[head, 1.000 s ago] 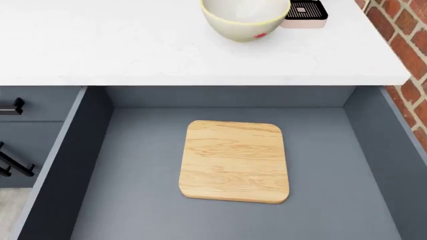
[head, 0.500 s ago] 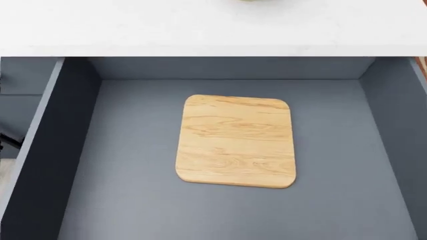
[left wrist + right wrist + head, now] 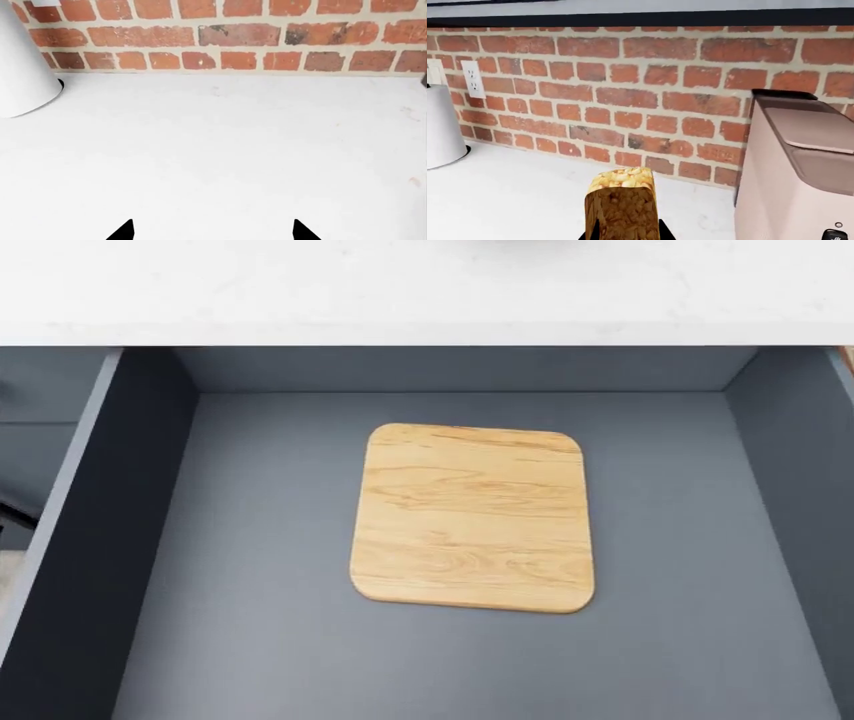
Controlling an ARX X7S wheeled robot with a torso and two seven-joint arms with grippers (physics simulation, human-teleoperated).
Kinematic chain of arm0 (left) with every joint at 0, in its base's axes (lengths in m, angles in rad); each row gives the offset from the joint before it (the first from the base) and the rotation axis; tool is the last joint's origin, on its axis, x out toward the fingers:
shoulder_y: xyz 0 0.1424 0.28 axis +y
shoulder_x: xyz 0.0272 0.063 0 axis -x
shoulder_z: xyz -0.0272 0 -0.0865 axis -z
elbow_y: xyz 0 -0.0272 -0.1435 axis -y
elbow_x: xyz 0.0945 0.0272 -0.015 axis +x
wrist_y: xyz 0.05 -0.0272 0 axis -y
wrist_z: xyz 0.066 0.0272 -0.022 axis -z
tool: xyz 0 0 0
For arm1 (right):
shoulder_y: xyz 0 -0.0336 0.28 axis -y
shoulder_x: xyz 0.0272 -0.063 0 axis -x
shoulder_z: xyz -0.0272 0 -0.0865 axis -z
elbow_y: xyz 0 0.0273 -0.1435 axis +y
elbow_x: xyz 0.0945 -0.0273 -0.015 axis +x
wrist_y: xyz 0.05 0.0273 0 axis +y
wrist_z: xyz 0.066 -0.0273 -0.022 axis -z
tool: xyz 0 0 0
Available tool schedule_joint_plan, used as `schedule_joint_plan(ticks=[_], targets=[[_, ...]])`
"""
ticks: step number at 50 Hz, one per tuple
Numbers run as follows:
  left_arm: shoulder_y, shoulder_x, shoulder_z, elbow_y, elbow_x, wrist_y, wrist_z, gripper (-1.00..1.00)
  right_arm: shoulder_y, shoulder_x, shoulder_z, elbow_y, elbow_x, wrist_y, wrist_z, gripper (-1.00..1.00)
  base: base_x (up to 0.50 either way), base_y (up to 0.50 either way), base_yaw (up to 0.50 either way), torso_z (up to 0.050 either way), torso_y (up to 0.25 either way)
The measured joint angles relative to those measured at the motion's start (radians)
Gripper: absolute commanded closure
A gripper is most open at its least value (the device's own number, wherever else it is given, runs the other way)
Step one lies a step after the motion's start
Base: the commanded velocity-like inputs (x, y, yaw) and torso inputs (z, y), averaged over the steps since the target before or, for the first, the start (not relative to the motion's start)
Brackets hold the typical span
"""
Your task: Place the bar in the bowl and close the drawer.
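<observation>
Head view dipped: bowl gone from sight, we see only drawer (image 3: 267, 640), open, with cutting board (image 3: 471, 517) | right gripper (image 3: 625, 235) clamped on bar (image 3: 622, 202) above countertop (image 3: 514, 190) | left gripper (image 3: 212, 232) spread, empty | bowl drop pending.

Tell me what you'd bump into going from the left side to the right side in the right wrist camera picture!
White rounded container → wall outlet → the bar, held up by the right gripper → pinkish-beige appliance. A brick wall runs behind all of them.
</observation>
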Motion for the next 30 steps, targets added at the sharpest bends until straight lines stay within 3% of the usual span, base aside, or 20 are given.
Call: schedule_joint_plan(ticks=[23, 30], targets=[[-0.001, -0.007, -0.020, 0.016, 0.010, -0.011, -0.005, -1.00, 0.000, 0.000, 0.060, -0.056, -0.004, -0.051, 0.024, 1.00, 0.00, 0.00, 0.00, 0.000, 0.000], [-0.003, -0.010, -0.024, 0.027, 0.014, -0.016, -0.008, -1.00, 0.002, 0.000, 0.073, -0.076, -0.015, -0.053, 0.028, 1.00, 0.00, 0.00, 0.00, 0.003, -0.244]])
